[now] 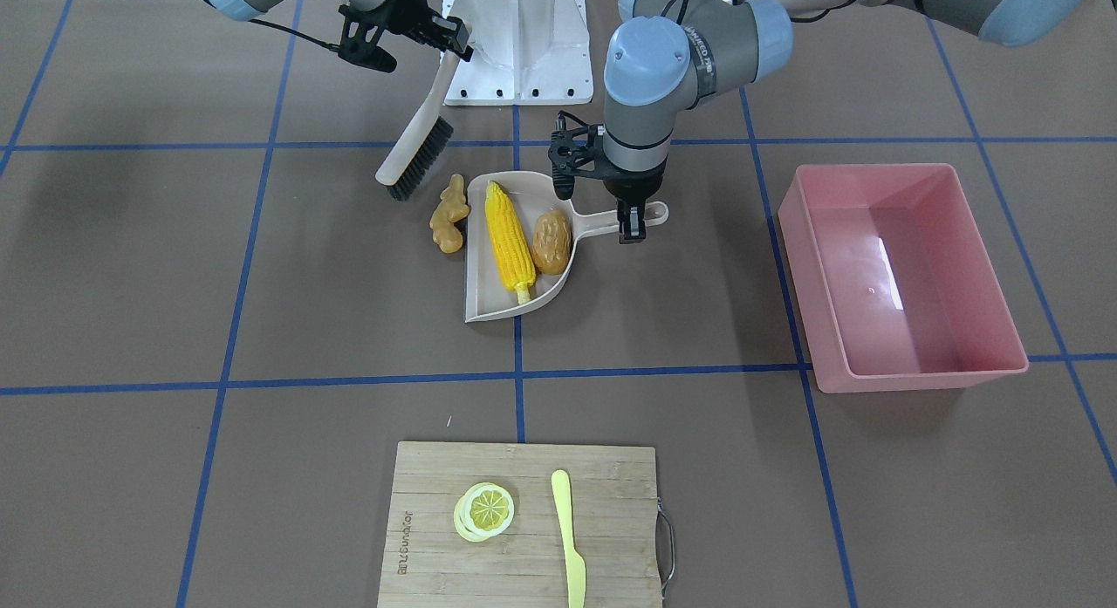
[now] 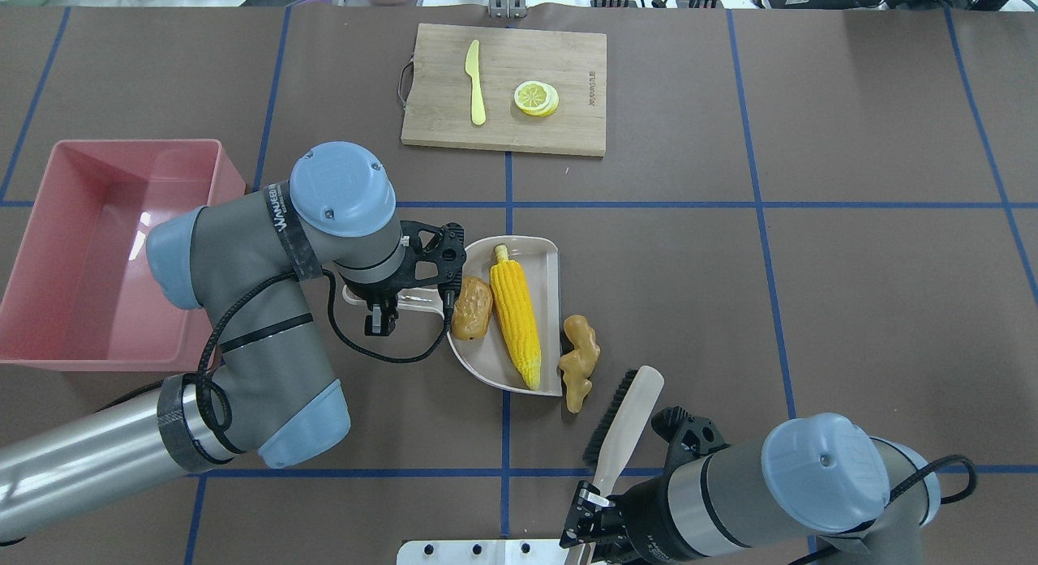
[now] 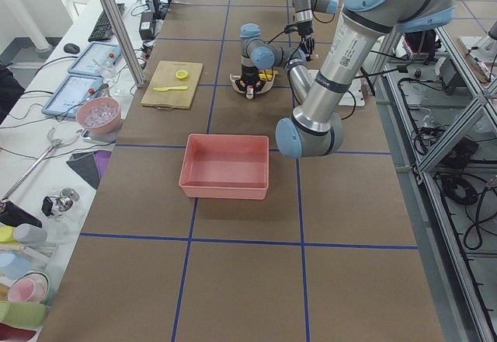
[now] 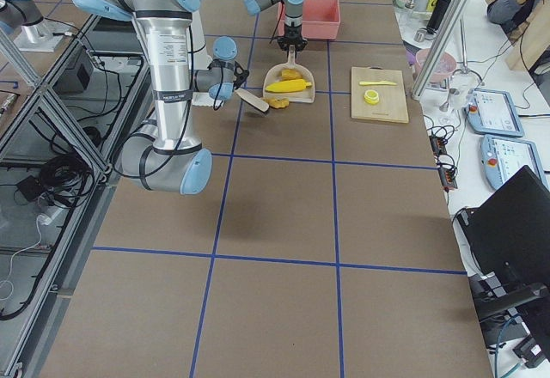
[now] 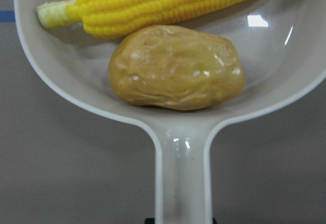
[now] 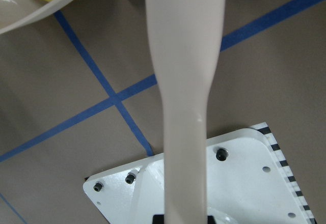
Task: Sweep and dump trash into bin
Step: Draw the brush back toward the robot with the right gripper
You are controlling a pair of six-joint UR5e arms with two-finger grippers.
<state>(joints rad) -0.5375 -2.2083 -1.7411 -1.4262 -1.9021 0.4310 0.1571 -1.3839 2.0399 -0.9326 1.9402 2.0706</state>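
The left gripper (image 1: 633, 227) clamps the dustpan (image 1: 478, 281) by its handle. Corn (image 1: 509, 242) and potato (image 1: 551, 242) lie inside it, ginger (image 1: 448, 215) just outside its mouth. The right gripper (image 1: 449, 39) grips the brush (image 1: 417, 154). The bin (image 1: 907, 281) stands well apart.

A black band (image 2: 282, 216) wraps the left arm's wrist joint, just above the left gripper (image 1: 632, 226). It carries white capital letters that begin "WAV"; the rest cannot be read with certainty. The bamboo cutting board (image 2: 438, 119) lies well apart from that gripper, on the table's far side. It bears a small burned-in brand word (image 2: 593, 87) near one short edge, too small to make out.
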